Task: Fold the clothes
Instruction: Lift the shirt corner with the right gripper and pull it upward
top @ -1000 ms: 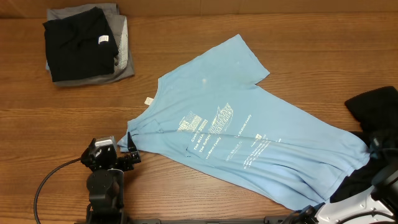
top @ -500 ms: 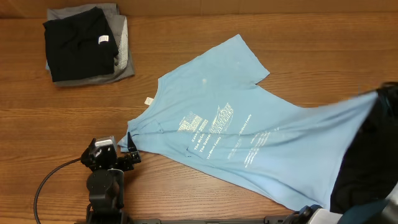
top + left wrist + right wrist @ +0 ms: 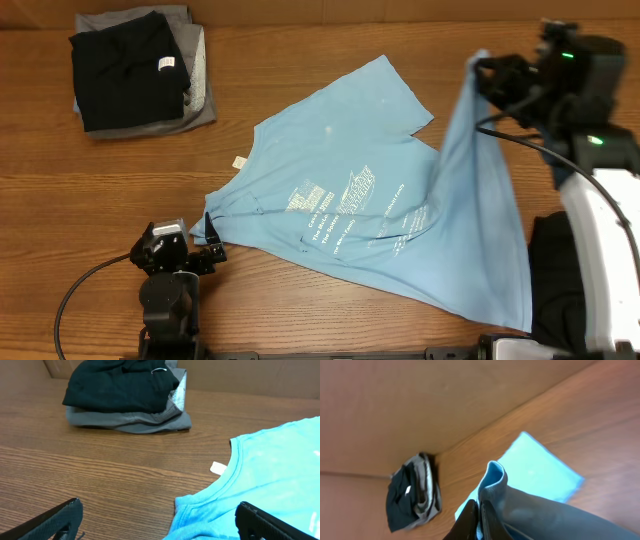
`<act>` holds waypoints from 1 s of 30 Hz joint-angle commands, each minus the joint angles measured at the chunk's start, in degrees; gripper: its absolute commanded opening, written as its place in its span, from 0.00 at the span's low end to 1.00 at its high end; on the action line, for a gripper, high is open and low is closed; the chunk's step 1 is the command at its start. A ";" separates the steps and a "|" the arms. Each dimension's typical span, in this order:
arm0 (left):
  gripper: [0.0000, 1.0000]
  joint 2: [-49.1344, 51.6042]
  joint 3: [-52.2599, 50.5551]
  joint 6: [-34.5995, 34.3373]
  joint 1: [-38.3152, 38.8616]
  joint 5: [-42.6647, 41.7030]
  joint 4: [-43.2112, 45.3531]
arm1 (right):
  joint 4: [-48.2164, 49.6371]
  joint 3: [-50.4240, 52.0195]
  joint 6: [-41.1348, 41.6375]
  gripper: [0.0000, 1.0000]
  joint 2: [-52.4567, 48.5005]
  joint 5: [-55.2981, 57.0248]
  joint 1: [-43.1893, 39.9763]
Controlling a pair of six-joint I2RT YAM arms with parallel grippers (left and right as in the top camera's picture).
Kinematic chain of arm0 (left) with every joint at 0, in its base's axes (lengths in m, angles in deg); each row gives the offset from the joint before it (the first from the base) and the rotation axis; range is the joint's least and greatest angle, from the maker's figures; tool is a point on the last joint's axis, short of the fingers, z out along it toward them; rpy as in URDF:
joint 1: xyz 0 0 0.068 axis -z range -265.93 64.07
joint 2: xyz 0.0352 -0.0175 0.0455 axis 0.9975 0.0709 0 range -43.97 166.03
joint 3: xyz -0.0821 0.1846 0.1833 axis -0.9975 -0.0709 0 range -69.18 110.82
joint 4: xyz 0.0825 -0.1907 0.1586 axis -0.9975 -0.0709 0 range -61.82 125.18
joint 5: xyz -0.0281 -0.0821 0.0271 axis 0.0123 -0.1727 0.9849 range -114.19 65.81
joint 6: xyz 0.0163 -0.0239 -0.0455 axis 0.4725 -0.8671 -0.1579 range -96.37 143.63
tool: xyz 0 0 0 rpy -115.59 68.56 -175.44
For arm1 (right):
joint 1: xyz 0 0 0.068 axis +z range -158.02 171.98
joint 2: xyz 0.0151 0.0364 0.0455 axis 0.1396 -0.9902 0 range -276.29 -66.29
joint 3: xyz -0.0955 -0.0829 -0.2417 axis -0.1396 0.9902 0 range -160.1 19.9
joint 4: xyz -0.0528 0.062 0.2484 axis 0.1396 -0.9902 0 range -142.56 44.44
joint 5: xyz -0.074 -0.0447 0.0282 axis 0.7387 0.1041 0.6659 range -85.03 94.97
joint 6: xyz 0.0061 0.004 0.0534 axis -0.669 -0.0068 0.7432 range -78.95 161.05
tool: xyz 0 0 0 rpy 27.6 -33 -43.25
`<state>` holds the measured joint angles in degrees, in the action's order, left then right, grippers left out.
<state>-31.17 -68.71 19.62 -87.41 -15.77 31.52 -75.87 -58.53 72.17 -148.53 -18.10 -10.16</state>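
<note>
Right gripper (image 3: 479,511): fingers pressed together, clamped on a bunched corner of the light-blue T-shirt (image 3: 340,190), at the hem end. That corner hangs raised above the table (image 3: 100,200), and the cloth drapes down from it in a steep sheet to the rest of the shirt. Left gripper (image 3: 157,507): fingers wide apart, holding nothing, low over the table just beside the shirt's collar. The collar edge and its white tag lie between the fingers and slightly ahead of them. Shirt body: spread flat, print side up, one sleeve out on the far side. Beyond the collar end, well apart from the shirt: a neat stack (image 3: 135,70), black garment on grey, judged already folded. Beside the shirt's hem end: a loose black garment (image 3: 560,290), partly hidden, judged unfolded. Progress: the shirt's first fold is only begun, no crease laid. This shirt and the loose black piece remain.
</note>
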 commanded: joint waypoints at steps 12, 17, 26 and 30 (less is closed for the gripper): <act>1.00 -0.04 -0.17 -6.86 0.00 -14.23 -0.35 | 13.60 -13.14 4.39 0.04 -19.06 -0.09 7.23; 1.00 -0.04 -0.17 -14.64 0.00 -14.23 -0.31 | 8.94 -24.48 3.15 0.04 -21.09 3.93 5.16; 1.00 -0.04 -0.17 -16.87 0.00 -14.27 -0.31 | -7.34 -28.79 -4.17 1.00 -22.12 14.80 -0.11; 1.00 -0.04 -0.17 -17.05 0.00 -14.25 -0.28 | -13.73 -28.81 -4.83 1.00 -22.32 18.03 -1.97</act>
<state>-31.17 -68.71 3.94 -87.41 -28.97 31.30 -87.91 -86.84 69.41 -170.45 -4.20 -11.27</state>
